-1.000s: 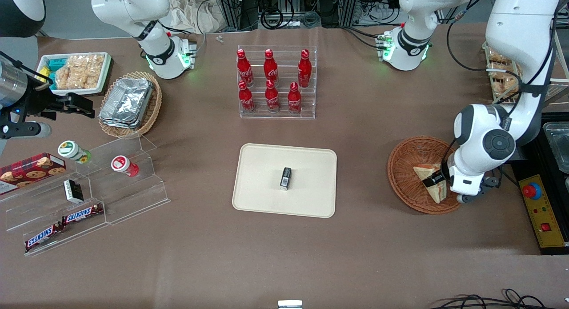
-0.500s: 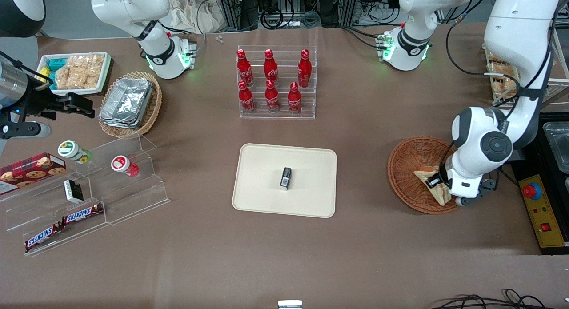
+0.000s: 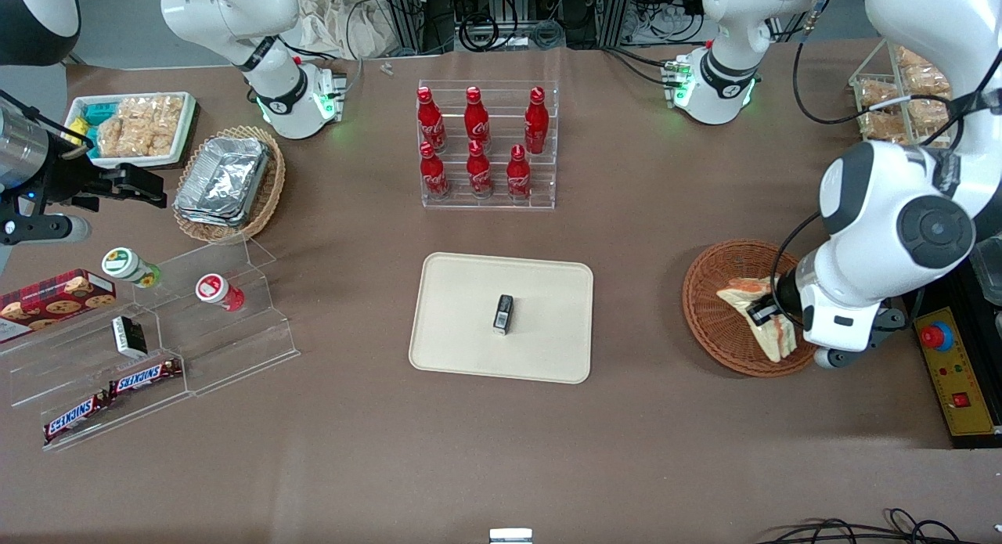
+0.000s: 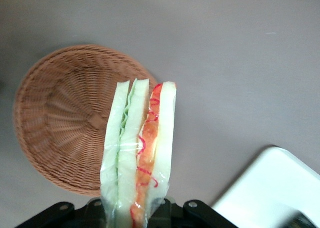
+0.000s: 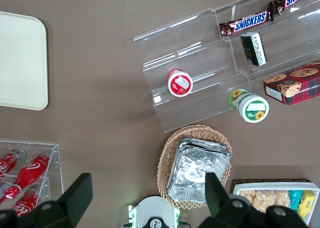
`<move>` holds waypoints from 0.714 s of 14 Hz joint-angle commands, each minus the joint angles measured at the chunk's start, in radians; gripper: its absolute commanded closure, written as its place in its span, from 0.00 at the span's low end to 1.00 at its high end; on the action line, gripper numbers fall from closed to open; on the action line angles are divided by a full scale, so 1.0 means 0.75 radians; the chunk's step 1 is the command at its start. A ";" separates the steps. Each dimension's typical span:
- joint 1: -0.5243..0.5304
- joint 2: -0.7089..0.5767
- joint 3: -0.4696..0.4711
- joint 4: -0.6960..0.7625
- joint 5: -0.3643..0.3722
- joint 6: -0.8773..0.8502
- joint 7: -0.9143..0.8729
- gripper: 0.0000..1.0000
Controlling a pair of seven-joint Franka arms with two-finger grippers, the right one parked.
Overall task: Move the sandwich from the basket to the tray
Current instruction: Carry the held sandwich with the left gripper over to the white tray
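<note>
- Holding the sandwich (image 3: 763, 318), your end effector (image 3: 765, 313) hangs above the basket (image 3: 716, 305), over the part of it nearest the tray.
- You can see in the left wrist view that the end effector (image 4: 131, 208) is clamped on the sandwich (image 4: 137, 160) at one end, with the wedge standing out from it, white bread on either side and the red-orange filling between.
- You see the basket (image 4: 65, 123) under the sandwich in that view; the wedge appears lifted clear of the weave, though how far you cannot tell.
- Your tray (image 3: 462, 325) lies at the middle of the worktop, well apart from the basket, and a corner of it (image 4: 270, 188) shows in the left wrist view.
- You have a small dark packet (image 3: 504, 314) lying on the tray, near its centre.
- Nearer the worktop's back edge than the tray stands a clear rack of red bottles (image 3: 477, 145).
- Toward the parked arm's end you find a tan basket of foil containers (image 3: 227, 182) and a clear stepped stand (image 3: 156, 348) carrying snack bars.
</note>
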 commanded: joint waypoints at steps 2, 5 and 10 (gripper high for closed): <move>-0.155 0.131 -0.049 0.184 -0.026 -0.034 -0.003 1.00; -0.325 0.266 -0.047 0.195 0.013 0.078 0.004 1.00; -0.499 0.536 -0.047 0.188 0.222 0.297 0.061 1.00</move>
